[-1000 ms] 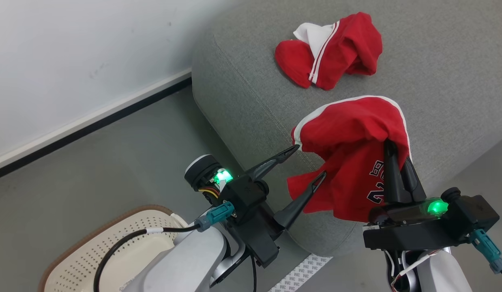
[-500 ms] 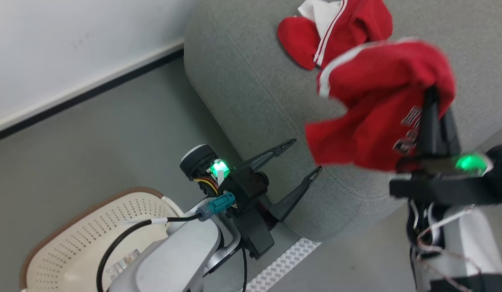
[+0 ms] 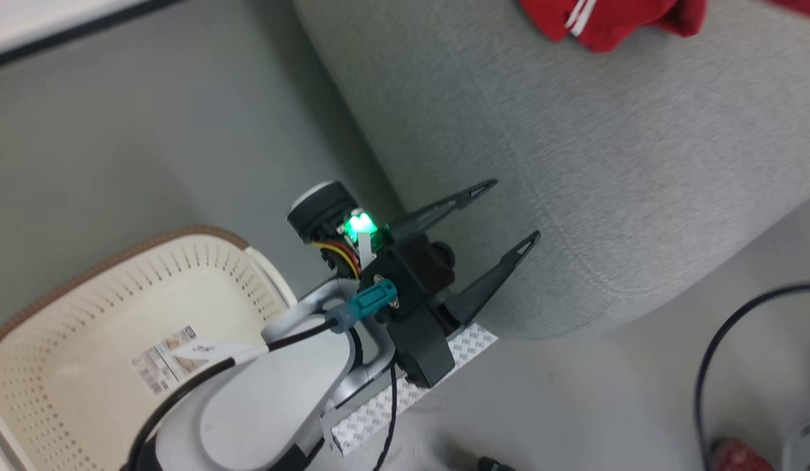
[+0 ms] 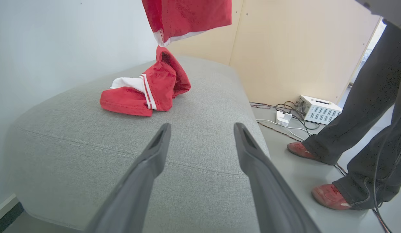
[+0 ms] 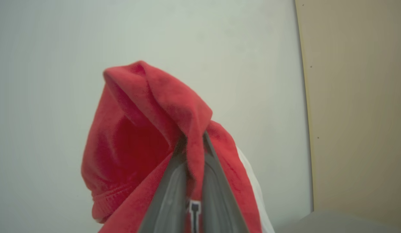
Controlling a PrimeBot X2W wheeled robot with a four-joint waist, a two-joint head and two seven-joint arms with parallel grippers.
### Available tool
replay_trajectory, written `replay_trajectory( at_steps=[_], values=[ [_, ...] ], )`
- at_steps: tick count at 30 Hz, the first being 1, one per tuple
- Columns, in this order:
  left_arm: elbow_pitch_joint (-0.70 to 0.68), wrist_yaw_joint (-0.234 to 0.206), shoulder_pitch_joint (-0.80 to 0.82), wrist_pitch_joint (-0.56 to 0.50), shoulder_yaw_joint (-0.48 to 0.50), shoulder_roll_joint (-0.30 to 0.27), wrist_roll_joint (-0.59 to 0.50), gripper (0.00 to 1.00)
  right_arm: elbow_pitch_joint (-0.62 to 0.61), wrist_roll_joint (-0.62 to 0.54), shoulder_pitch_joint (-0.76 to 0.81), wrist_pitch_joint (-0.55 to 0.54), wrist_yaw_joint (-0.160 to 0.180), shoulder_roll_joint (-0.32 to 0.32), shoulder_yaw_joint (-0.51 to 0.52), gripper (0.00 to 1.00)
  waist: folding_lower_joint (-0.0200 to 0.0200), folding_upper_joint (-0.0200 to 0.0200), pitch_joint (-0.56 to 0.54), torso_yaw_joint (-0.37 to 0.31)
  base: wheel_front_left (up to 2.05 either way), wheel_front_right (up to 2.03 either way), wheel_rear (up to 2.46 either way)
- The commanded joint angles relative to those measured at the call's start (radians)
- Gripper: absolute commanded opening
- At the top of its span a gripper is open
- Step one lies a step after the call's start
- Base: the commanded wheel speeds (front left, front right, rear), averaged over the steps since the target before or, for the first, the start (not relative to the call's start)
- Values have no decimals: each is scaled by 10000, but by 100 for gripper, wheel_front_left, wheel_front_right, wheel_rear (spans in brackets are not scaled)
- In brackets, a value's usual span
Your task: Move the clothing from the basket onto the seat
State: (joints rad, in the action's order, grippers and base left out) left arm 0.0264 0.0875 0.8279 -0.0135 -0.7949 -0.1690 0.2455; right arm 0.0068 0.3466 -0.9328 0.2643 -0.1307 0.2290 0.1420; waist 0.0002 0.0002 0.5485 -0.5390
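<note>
One red piece of clothing (image 4: 148, 94) with white stripes lies crumpled on the grey seat (image 4: 90, 136); its edge shows at the top of the head view (image 3: 608, 19). My right gripper (image 5: 190, 144) is shut on a second red garment (image 5: 139, 129), which drapes over its fingers. In the left wrist view that garment (image 4: 187, 19) hangs in the air above the seat. My left gripper (image 3: 515, 210) is open and holds nothing, level with the near edge of the seat (image 3: 575, 163). The cream basket (image 3: 117, 252) stands on the floor at lower left, its label sticker (image 3: 166, 356) bare.
A person's dark trouser legs (image 4: 365, 113) and red shoes (image 4: 330, 195) stand on the floor right of the seat. Cables and a white box (image 4: 318, 108) lie beyond them. A black cable (image 3: 719, 353) and patterned floor tape (image 3: 470, 343) lie near the seat's corner.
The head camera has tilted down toward the basket. My right gripper has lifted the red garment up and away, out of the head picture. The left gripper has stayed open.
</note>
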Motion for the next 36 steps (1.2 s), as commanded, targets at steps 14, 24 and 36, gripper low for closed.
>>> replay_trajectory(
  at_steps=[14, 24, 36],
  values=[
    [-867, 135, 1024, -608, -85, -350, -277, 100, 2268, 280, -2197, 9, 0, 1573, 822, 0, -2, -2, 2845, 1085, 0, 0, 0],
    [-1081, -40, 861, -817, -27, -700, -185, 100, 5256, -965, -2000, 10, 0, 827, 2540, 0, -2, -2, 3237, 1090, 0, 0, 0],
    [-1350, -252, 685, -969, 13, -926, -85, 100, 7511, -1565, -2247, 8, 0, 448, 2301, 13, -2, -2, 3280, 1172, 0, 0, 0]
  ],
)
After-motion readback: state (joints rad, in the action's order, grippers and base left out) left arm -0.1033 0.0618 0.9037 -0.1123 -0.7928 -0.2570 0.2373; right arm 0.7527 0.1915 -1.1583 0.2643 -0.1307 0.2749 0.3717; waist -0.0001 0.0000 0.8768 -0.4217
